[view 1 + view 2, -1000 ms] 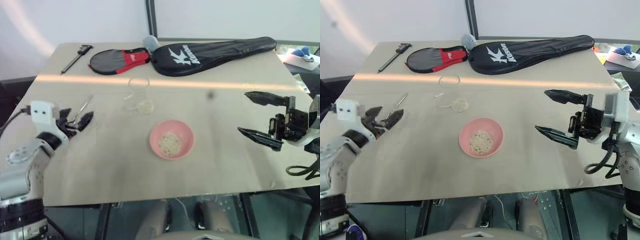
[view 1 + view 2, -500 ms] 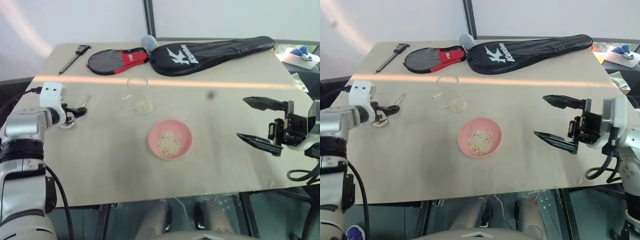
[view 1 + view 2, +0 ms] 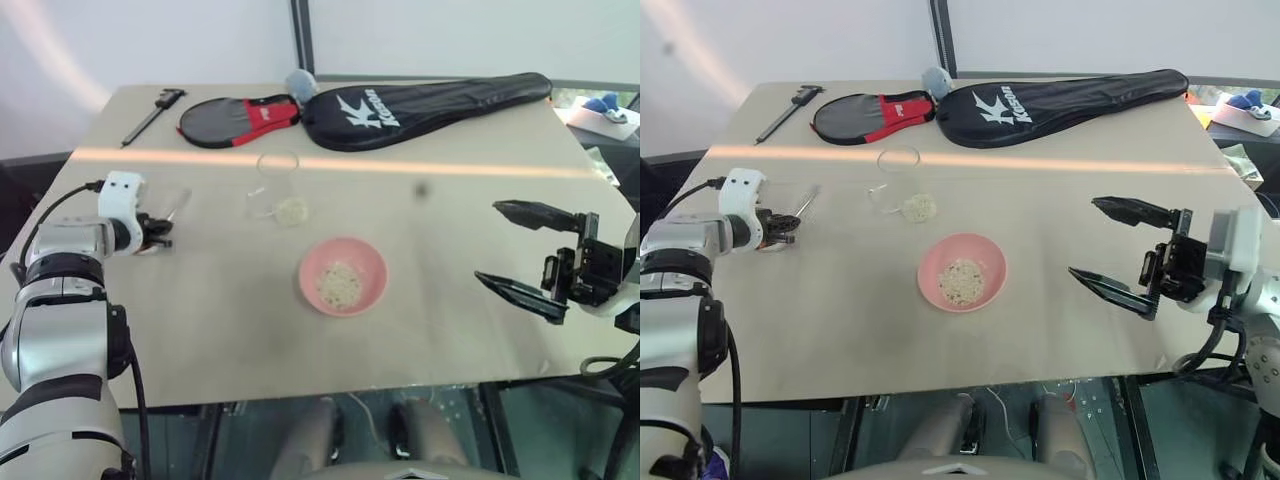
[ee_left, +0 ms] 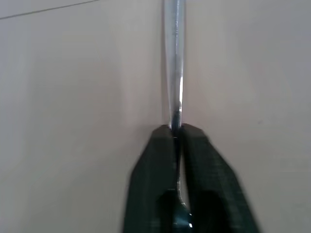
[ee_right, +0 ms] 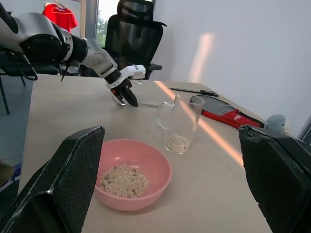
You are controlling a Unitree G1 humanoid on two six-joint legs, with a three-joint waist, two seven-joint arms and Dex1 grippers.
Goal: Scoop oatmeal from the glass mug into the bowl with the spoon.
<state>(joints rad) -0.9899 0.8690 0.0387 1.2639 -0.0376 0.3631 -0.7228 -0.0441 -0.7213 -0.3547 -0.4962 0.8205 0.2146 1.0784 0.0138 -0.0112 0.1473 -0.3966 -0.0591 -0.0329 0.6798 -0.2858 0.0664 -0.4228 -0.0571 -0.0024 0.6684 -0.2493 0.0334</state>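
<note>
Pinching the spoon [image 4: 174, 63] by its thin handle near the table's [image 3: 200, 330] left edge, the left gripper [image 3: 158, 232] has its fingers together on the metal; so narrow a hold could let the spoon swivel or slip when lifted. Toward the centre, the glass mug [image 3: 277, 186] with some oatmeal [image 3: 291, 210] stands just behind the pink bowl [image 3: 342, 277]; a careless sweep could tip the mug. Bare tabletop lies between them and the left gripper. The caliper [image 3: 152, 113] and racket covers [image 3: 420, 97] hug the far edge. At the right edge the right gripper [image 3: 526, 250] hangs with jaws wide apart, empty.
</note>
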